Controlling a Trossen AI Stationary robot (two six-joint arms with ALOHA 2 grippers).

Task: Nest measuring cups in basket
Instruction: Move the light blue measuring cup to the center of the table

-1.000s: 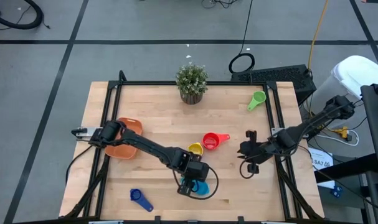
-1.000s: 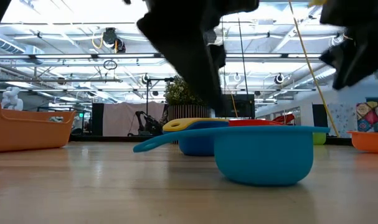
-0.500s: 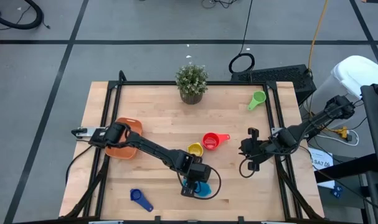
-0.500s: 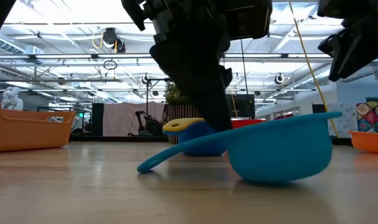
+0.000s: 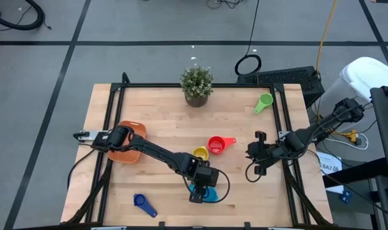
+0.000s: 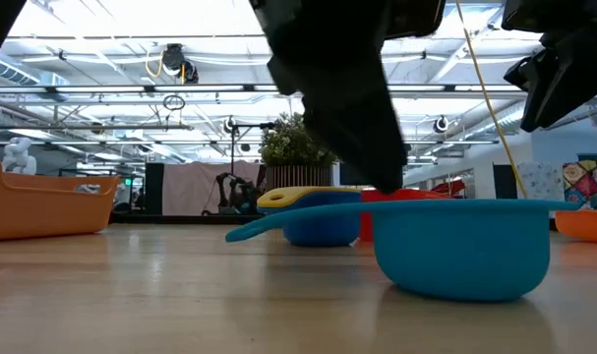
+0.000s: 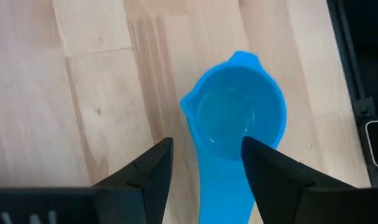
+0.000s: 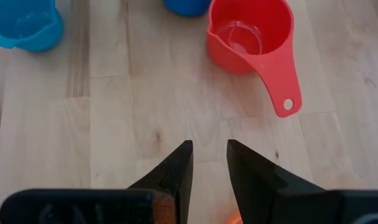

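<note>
A light blue measuring cup (image 5: 212,195) stands on its base on the wood table near the front edge; its handle (image 7: 221,186) runs back between the fingers of my open left gripper (image 7: 207,142), which comes down over it (image 5: 199,193). A yellow cup (image 5: 200,153) sits in a blue one (image 6: 313,221). The red (image 5: 217,144), green (image 5: 264,102) and dark blue (image 5: 142,203) cups lie apart. The orange basket (image 5: 133,155) stands at the left. My right gripper (image 5: 250,153) hovers at the right, narrowly open, holding nothing. My left gripper straddles the light blue cup's handle from above, slanting down and along it. One finger (image 7: 263,168) lies against the cup where the handle joins the bowl (image 7: 241,146); the other finger stands clear of the handle. The cup sits level on the table.
A potted plant (image 5: 196,83) stands at the far edge. An orange cup (image 6: 585,224) lies on the table under my right gripper. Black frame rails run along the table's sides. Bare wood lies between the basket and the cups.
My left gripper has gone a little toward the table's right and near edges and has rolled. Half a second ago the light blue cup stood tipped, handle end down and the bowl's other side raised. It has come level again and slid toward the table's right.
</note>
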